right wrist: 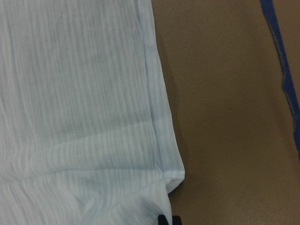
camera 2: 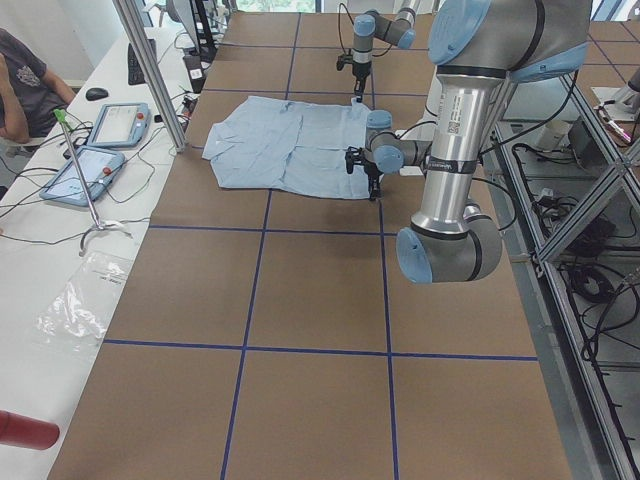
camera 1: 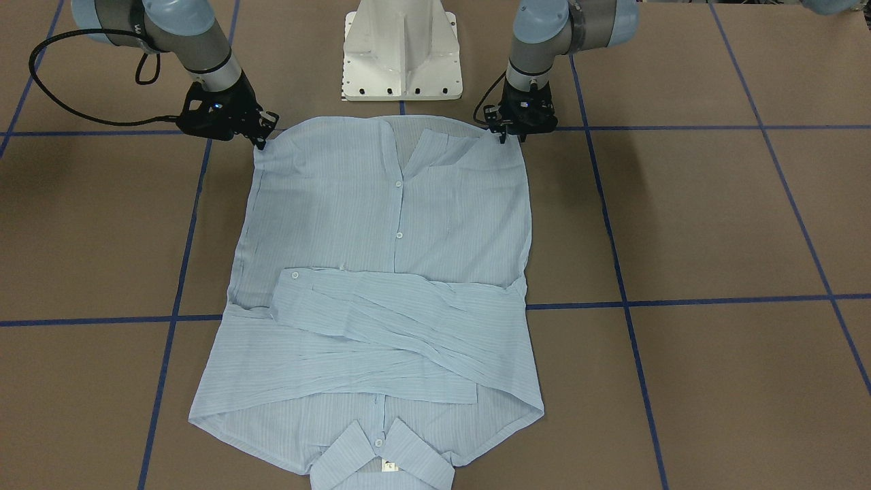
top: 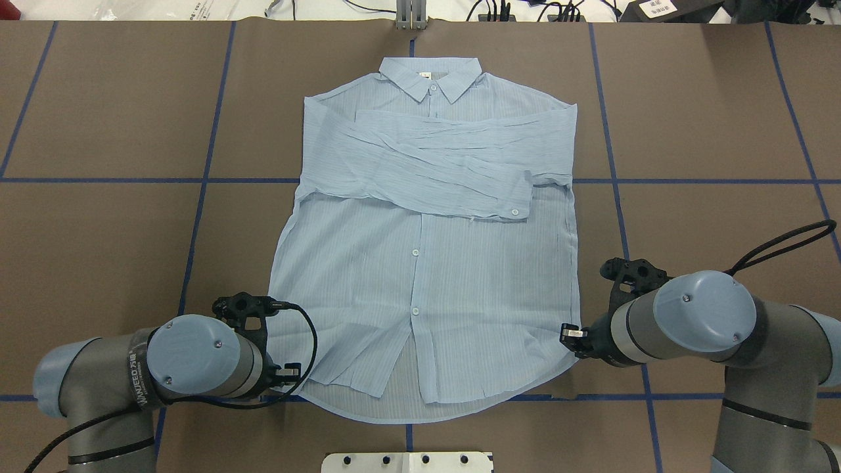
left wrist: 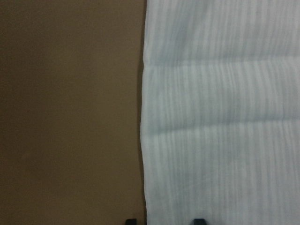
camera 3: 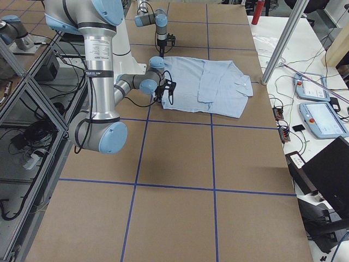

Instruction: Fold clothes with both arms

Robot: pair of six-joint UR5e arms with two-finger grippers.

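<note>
The light-blue pinstriped shirt [camera 1: 381, 224] [top: 427, 263] lies flat and buttoned on the brown table. Its collar points away from the robot and both sleeves are folded across the chest. My left gripper [camera 1: 514, 134] [top: 289, 374] is down at the left corner of the bottom hem. In its wrist view the two fingertips [left wrist: 131, 221] stand apart, open, astride the shirt's edge [left wrist: 220, 117]. My right gripper [camera 1: 262, 137] [top: 570, 335] is at the right hem corner. Its wrist view shows the tips close together [right wrist: 168, 220] on the puckered corner of the cloth [right wrist: 79, 93].
The white base pedestal [camera 1: 401, 54] stands just behind the hem. Blue tape lines [top: 204, 180] cross the table. Beyond the far table edge, in the exterior left view, a person [camera 2: 25, 80] sits by two tablets [camera 2: 118, 125]. A vertical metal post [camera 2: 155, 70] stands near the collar end.
</note>
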